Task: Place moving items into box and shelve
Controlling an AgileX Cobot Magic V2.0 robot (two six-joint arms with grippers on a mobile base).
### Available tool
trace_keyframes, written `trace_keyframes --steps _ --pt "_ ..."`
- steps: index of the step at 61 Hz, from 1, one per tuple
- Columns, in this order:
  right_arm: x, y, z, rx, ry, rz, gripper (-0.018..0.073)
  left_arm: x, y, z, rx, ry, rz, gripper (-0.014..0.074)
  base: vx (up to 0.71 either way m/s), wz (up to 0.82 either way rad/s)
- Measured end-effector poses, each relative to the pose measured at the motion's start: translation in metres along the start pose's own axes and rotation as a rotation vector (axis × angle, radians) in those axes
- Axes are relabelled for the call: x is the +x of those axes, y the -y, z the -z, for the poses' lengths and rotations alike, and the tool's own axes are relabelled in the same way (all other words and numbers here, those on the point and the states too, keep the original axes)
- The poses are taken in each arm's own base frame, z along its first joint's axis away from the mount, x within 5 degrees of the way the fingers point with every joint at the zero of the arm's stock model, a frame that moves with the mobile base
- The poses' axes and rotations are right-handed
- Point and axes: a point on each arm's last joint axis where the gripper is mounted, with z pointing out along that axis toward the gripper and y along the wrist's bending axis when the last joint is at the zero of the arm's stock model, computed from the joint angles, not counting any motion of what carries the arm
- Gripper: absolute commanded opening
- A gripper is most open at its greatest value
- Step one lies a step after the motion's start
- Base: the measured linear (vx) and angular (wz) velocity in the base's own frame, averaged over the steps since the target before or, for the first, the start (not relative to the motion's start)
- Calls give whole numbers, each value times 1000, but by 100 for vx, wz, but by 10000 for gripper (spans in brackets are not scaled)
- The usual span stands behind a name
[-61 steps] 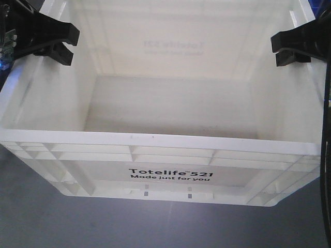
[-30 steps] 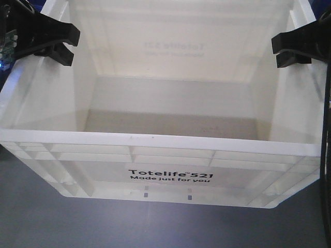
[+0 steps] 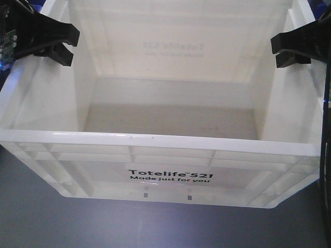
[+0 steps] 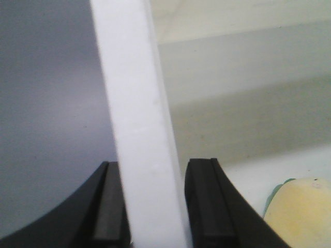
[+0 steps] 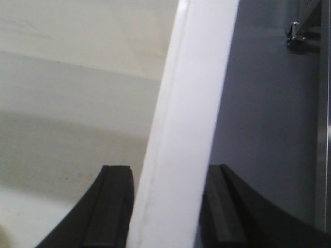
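Over grey surface [image 3: 155,230], white ribbed plastic crate [image 3: 170,155] is level, left gripper [image 3: 68,47] and right gripper [image 3: 278,53] clamping its rims: lifting seems begun

The box [image 3: 155,143] is gleaming as smooth white plastic; the left gripper [image 4: 153,206] is showing matt black fingers [image 4: 204,206]; the yellow toy [image 4: 302,212] is looking soft, cloth-like.

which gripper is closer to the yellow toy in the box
Left. The left gripper grips the box rim with the yellow toy just beside its inner finger; the right gripper grips the opposite rim.
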Motion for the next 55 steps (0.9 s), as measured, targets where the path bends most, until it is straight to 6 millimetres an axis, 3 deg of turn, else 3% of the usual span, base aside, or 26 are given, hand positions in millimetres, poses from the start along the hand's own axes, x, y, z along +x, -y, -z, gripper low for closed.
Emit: trace_keyframes --steps 55 --pt "0 0 0 1 -2 0 -6 0 0 0 0 2 0 -4 50 -14"
